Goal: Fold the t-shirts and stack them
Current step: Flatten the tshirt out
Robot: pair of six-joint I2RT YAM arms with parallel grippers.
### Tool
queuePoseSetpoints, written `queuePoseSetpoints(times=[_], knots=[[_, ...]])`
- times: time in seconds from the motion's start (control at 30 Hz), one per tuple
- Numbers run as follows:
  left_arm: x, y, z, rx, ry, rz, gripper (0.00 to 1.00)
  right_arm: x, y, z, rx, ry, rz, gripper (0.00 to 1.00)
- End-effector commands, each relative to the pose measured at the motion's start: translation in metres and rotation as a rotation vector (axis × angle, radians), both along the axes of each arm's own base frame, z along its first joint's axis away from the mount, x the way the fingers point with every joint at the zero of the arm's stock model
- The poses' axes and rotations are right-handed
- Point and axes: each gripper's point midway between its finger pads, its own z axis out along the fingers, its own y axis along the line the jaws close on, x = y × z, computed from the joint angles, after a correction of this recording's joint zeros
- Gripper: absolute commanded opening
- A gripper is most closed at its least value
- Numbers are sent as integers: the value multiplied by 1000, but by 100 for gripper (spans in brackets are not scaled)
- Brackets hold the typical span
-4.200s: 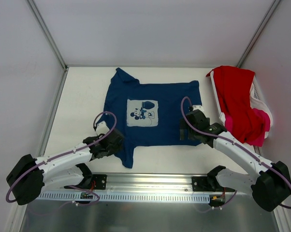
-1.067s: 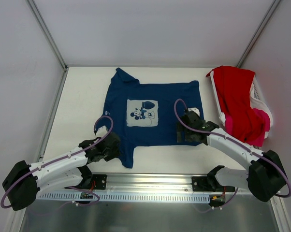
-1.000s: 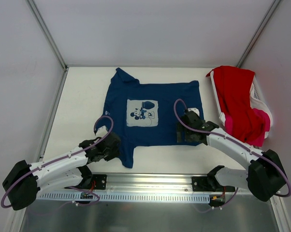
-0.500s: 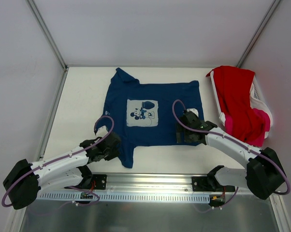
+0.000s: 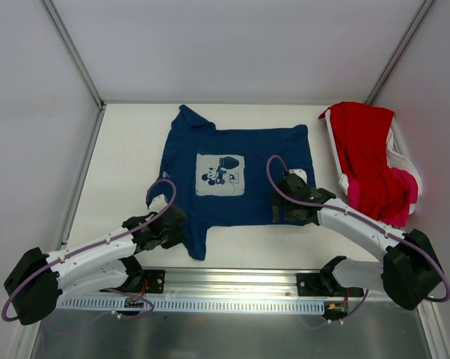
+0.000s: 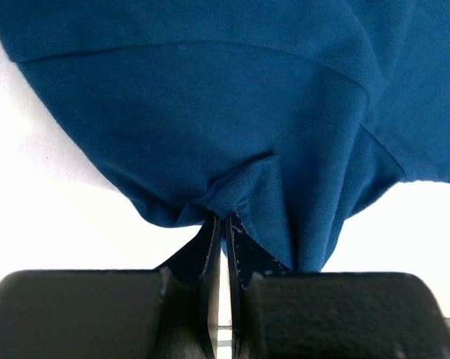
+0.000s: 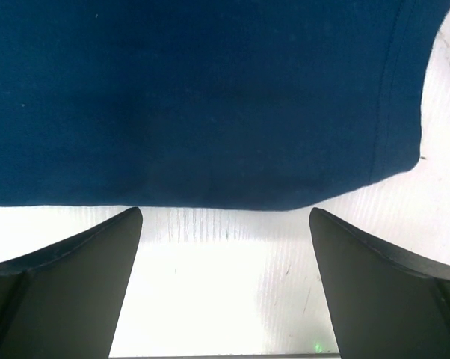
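Navy t-shirt [image 5: 236, 168] is the largest thing we see on the white table [image 5: 128, 149]. It lies spread out flat near the middle, with one flap reaching toward the far left and another toward the near edge. The two arms reach in from the near edge, one to each near corner of the cloth.

To the right stands a white basket [image 5: 401, 153], just beside the table's right edge and apart from the navy cloth. A red t-shirt [image 5: 367, 161] is draped over the basket in a heap and spills over its near rim. A pink t-shirt [image 5: 406, 193] shows under the red one at the near right of the heap.

On the navy chest we see a pale square print [image 5: 220, 174] of a cartoon mouse, left of the cloth's middle.

The left gripper [image 6: 223, 221] sits at the near left corner of the navy cloth. Its wrist view shows the two fingers pressed together with a pinch of blue fabric caught between them, the cloth gathered into folds that rise from that pinch.

The right gripper [image 7: 225, 213] is low at the near right corner. Its fingers are spread wide with bare table between them, and the navy edge lies just beyond the tips, a stitched hem running down the cloth's right side in that view. We cannot tell whether the tips touch the table.
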Motion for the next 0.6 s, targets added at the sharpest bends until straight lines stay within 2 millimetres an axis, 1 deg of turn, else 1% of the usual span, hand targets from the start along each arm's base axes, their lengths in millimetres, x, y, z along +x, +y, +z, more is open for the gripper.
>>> queuePoseSetpoints(times=[0.0, 0.03, 0.1, 0.13, 0.17, 0.23, 0.27, 0.33, 0.43, 0.5, 0.57], knots=[[1, -12, 16, -49, -34, -61, 0, -5, -6, 14, 20, -42, -74, 99], [2, -14, 20, -57, -45, -70, 0, -7, -7, 14, 53, -54, -135, 99], [6, -15, 29, -69, -78, -83, 0, -16, -11, 13, 109, -74, -193, 99], [9, -14, 32, -64, -95, -83, 0, -19, -12, 10, 145, -80, -266, 99], [10, -14, 34, -61, -104, -82, 0, -26, -21, 6, 145, -91, -313, 100], [11, -11, 35, -53, -114, -84, 0, -31, -29, 3, 164, -110, -385, 100], [11, -11, 36, -49, -116, -82, 0, -33, -37, -2, 163, -126, -452, 99], [11, -9, 35, -44, -118, -81, 0, -36, -45, -2, 183, -161, -537, 99], [9, -8, 34, -44, -116, -87, 0, -35, -50, -2, 199, -193, -600, 99], [9, -6, 35, -47, -128, -86, 0, -34, -52, -5, 199, -197, -639, 100], [9, -5, 35, -49, -133, -83, 0, -28, -48, -7, 210, -206, -648, 99]])
